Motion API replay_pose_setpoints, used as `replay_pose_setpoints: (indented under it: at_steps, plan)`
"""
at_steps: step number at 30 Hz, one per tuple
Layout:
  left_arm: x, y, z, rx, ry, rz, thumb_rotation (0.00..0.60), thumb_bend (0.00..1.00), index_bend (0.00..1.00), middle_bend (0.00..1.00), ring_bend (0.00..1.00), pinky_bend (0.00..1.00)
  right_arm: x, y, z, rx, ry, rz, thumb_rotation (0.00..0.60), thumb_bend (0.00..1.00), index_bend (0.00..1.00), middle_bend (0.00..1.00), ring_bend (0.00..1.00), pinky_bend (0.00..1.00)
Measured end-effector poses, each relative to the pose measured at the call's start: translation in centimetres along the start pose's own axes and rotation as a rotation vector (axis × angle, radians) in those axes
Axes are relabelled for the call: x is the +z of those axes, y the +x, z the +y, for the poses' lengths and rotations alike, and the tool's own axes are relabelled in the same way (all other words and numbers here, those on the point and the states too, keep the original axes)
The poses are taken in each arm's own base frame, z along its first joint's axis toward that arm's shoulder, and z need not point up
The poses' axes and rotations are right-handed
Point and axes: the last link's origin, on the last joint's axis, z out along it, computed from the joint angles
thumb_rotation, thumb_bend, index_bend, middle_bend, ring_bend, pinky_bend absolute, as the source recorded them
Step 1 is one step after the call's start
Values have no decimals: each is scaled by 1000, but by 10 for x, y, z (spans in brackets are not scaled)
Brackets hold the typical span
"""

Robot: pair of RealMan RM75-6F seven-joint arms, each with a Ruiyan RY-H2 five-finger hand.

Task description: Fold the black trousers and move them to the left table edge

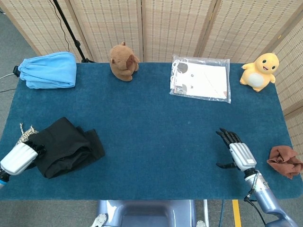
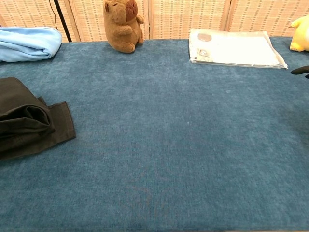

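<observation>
Item: black trousers, folded into a thick bundle, lying near the left edge of the blue counter, one flap trailing toward centre. Position suits the task's destination; judged nearly or fully delivered.

Left robot hand: at the bundle's outer end, dark fingers against the cloth; whether it grips or merely touches cannot be told.

Right robot hand: fingers apart, holding nothing, parked low at the right, well apart from the work.

Also present: rope coil just beside the trousers; blue towel; brown plush; packaged sheet; yellow plush; rust cloth.
</observation>
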Motion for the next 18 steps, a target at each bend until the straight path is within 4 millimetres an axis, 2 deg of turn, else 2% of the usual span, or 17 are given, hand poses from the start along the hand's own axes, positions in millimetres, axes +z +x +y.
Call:
replay_pose_setpoints:
  at_steps: [2, 5, 8, 10, 12, 15, 18]
  plan:
    - [1, 1, 1, -3, -1, 10, 600, 891, 746, 579, 689, 647, 0, 0, 0, 1, 1, 2, 600, 0, 0, 0, 0, 2]
    - [1, 2, 4, 1, -19, 24, 600, 704, 680, 524, 632, 648, -2, 3, -2, 9, 9, 12, 600, 0, 0, 0, 0, 2]
    - [-2, 4, 9, -9, -46, 40, 600, 371, 596, 447, 580, 642, -3, 4, -4, 15, 20, 15, 600, 0, 0, 0, 0, 2]
    - [-7, 5, 12, -19, -57, 48, 595, 98, 471, 334, 498, 582, -4, 5, -6, 17, 30, 19, 600, 0, 0, 0, 0, 2]
    - [-16, 5, 15, -31, -62, 50, 548, 9, 352, 223, 411, 508, -6, 6, -9, 20, 42, 25, 600, 0, 0, 0, 0, 1]
    - [-29, 5, 19, -46, -67, 41, 438, 0, 216, 86, 292, 413, -10, 8, -13, 27, 60, 33, 600, 0, 0, 0, 0, 0]
    - [-42, 5, 21, -45, -76, 14, 390, 0, 86, 5, 201, 340, -14, 9, -17, 31, 75, 36, 600, 0, 0, 0, 0, 0]
